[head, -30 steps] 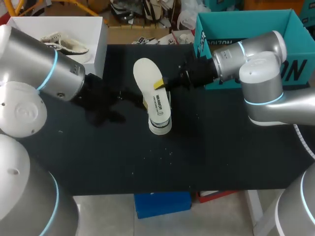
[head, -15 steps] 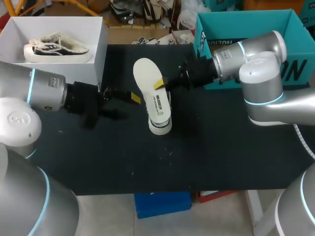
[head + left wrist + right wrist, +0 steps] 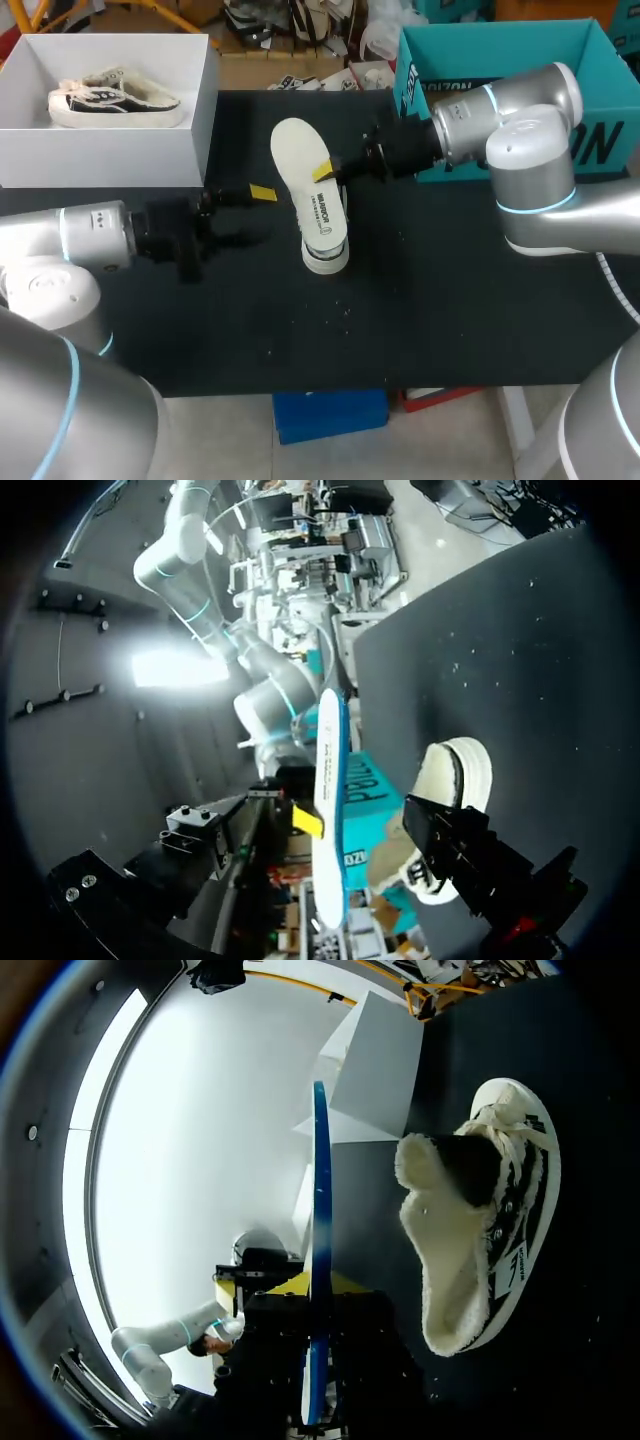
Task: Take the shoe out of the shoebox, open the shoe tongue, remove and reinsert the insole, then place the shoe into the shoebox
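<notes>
- Since the earlier frames, the left arm turns at the wrist, uncovering the white shoebox. The right arm, insole and shoe hold position.
- Head view: the right gripper reaches in from the right in front of the teal box. Its jaws pinch the insole at one long edge and hold it raised above the shoe. The shoe lies on the desk near the middle, outside both boxes.
- Head view: the left gripper sits level and high, just beside the insole and not touching it. Its jaws are spread and empty. A second shoe rests in the white shoebox.
- Left wrist view: the insole appears edge-on ahead of the spread jaws, with a yellow tip of the right gripper against it. The shoe lies beyond, its fleecy opening facing this gripper.
- Right wrist view: the insole stands edge-on between the jaws. The shoe stands upright on its sole beside it, showing a soft pile lining and loose laces.
- Handling judgement: the insole is thin, light and flexible. It will probably bend if gripped only at one end, so take it near mid-length on the edge. The shoe is light with a soft upper. Hold it at the firmer heel or sole rim, since the lining is likely to drag on the insole during reinsertion.
</notes>
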You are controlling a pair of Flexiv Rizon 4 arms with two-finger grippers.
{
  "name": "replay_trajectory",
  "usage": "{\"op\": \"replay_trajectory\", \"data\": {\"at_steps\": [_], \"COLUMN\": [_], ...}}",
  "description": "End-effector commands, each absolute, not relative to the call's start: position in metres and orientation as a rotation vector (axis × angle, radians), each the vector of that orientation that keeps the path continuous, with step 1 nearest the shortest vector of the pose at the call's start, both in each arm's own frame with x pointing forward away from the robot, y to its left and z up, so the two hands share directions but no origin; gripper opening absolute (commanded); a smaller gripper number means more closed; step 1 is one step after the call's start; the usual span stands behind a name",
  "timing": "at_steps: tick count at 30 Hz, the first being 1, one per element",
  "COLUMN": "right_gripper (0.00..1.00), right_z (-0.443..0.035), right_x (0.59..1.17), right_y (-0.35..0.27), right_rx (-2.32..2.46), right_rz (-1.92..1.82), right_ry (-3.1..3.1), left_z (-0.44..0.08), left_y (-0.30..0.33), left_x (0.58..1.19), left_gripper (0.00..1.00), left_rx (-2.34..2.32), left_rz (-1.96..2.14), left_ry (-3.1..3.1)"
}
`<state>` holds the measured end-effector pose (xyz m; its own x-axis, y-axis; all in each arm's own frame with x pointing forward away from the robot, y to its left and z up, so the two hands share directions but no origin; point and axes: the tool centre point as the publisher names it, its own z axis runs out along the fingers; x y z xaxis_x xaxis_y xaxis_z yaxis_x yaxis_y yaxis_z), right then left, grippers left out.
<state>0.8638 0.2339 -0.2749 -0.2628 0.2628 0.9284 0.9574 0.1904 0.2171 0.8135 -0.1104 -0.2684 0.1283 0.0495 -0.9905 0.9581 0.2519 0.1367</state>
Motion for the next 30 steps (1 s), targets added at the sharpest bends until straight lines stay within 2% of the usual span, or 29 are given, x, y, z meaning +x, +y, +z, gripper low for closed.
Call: {"op": "replay_trajectory", "data": {"at_steps": [1, 2, 4, 7, 9, 14, 16, 23, 26, 28, 30], "right_gripper": [0.0, 0.0, 0.0, 0.0, 0.0, 0.0, 0.0, 0.0, 0.0, 0.0, 0.0], "right_z": [-0.276, -0.276, -0.276, -0.276, -0.276, -0.276, -0.276, -0.276, -0.276, -0.276, -0.276], "right_x": [0.864, 0.864, 0.864, 0.864, 0.864, 0.864, 0.864, 0.864, 0.864, 0.864, 0.864], "right_y": [0.235, 0.235, 0.235, 0.235, 0.235, 0.235, 0.235, 0.235, 0.235, 0.235, 0.235], "right_rx": [-1.168, -1.168, -1.168, -1.168, -1.168, -1.168, -1.168, -1.168, -1.168, -1.168, -1.168], "right_rz": [-1.112, -1.112, -1.112, -1.112, -1.112, -1.112, -1.112, -1.112, -1.112, -1.112, -1.112], "right_ry": [-1.679, -1.679, -1.679, -1.679, -1.679, -1.679, -1.679, -1.679, -1.679, -1.679, -1.679], "left_z": [-0.272, -0.272, -0.27, -0.269, -0.268, -0.27, -0.27, -0.274, -0.273, -0.273, -0.272], "left_y": [-0.125, -0.127, -0.132, -0.138, -0.142, -0.153, -0.157, -0.163, -0.165, -0.166, -0.166], "left_x": [0.828, 0.831, 0.836, 0.843, 0.847, 0.852, 0.854, 0.854, 0.855, 0.855, 0.856], "left_gripper": [0.93, 0.79, 0.62, 0.46, 0.39, 0.34, 0.24, 0.24, 0.18, 0.09, 0.09], "left_rx": [1.035, 1.034, 1.029, 1.02, 1.017, 1.012, 1.011, 1.009, 1.007, 1.007, 1.003], "left_rz": [-0.949, -0.947, -0.943, -0.938, -0.939, -0.948, -0.954, -0.971, -0.972, -0.971, -0.97], "left_ry": [1.151, 1.151, 1.146, 1.142, 1.14, 1.133, 1.131, 1.131, 1.129, 1.127, 1.128]}}
